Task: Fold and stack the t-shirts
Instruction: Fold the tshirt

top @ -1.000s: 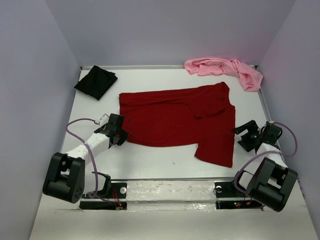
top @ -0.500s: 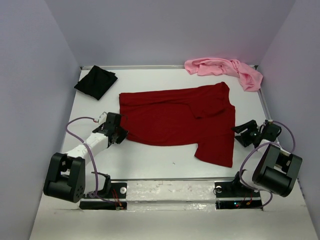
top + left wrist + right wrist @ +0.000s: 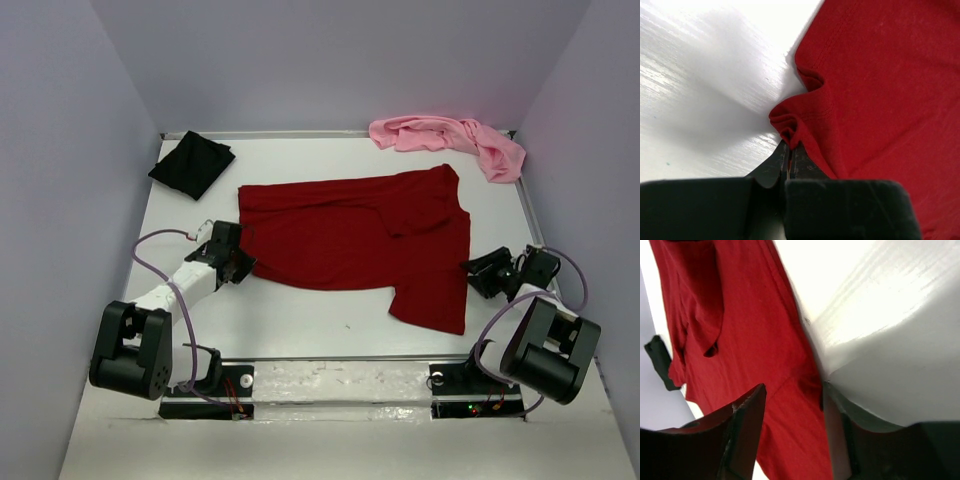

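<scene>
Your left jaws grip the dark red shirt [image 3: 350,240]; right jaws open.
It's spread mid bench [image 3: 300,320], pinched at its near-left corner, right jaws at its right edge; black shirt [image 3: 192,165] far-left corner, pink shirt [image 3: 450,138] far-right.

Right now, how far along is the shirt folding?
Done: the black shirt looks folded, far left. In hand: the dark red shirt lies spread, left pincer shut on its corner, right pincer open at its edge. Left: the pink shirt, crumpled far right; nothing stacked.
</scene>
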### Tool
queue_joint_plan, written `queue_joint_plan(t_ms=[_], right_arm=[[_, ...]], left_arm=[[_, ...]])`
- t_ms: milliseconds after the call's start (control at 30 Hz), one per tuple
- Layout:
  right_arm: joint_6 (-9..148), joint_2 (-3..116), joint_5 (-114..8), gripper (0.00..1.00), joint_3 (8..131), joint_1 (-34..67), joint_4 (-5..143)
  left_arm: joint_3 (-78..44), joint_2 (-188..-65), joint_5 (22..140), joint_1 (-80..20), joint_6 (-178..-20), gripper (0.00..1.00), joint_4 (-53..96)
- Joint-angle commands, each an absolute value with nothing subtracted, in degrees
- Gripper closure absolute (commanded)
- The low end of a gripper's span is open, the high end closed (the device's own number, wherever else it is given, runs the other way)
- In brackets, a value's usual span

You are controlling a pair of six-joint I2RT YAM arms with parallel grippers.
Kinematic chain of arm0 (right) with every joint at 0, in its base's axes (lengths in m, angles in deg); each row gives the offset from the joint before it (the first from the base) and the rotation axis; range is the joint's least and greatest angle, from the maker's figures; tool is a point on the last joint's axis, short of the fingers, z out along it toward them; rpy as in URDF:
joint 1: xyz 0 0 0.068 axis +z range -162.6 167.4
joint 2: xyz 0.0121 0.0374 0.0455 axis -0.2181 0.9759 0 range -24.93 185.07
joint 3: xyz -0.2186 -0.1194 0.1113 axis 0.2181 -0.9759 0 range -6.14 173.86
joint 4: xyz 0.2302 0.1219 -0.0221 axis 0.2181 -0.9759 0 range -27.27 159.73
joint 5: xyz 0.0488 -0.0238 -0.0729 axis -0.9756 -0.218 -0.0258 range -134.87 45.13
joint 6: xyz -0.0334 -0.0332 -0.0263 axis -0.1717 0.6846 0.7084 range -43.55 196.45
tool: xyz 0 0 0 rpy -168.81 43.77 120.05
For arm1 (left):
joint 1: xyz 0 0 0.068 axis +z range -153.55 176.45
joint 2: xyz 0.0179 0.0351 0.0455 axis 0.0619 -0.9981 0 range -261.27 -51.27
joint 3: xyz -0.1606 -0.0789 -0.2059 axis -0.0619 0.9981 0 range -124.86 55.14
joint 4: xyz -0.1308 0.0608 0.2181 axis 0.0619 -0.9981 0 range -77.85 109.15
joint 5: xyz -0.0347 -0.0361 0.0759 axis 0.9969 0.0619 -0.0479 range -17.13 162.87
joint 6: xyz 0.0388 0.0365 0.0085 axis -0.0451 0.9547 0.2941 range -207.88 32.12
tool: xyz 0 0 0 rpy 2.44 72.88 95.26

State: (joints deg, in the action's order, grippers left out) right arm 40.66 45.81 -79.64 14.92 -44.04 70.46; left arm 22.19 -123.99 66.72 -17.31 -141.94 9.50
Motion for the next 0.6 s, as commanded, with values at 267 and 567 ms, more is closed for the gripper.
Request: queue_joint_plan(t_ms=[267, 567], right_arm=[[41.90, 49.33, -82.58, 1.00, 14.87, -43.27, 70.87], [42.43, 44.77, -82.05, 1.00, 16.09, -43.27, 66.49]], left_arm=[[19.29, -123.77, 64.88, -16.65, -140.70, 1.00, 8.87], [18.84, -123.69, 64.61, -16.29, -140.18, 1.00, 8.08]])
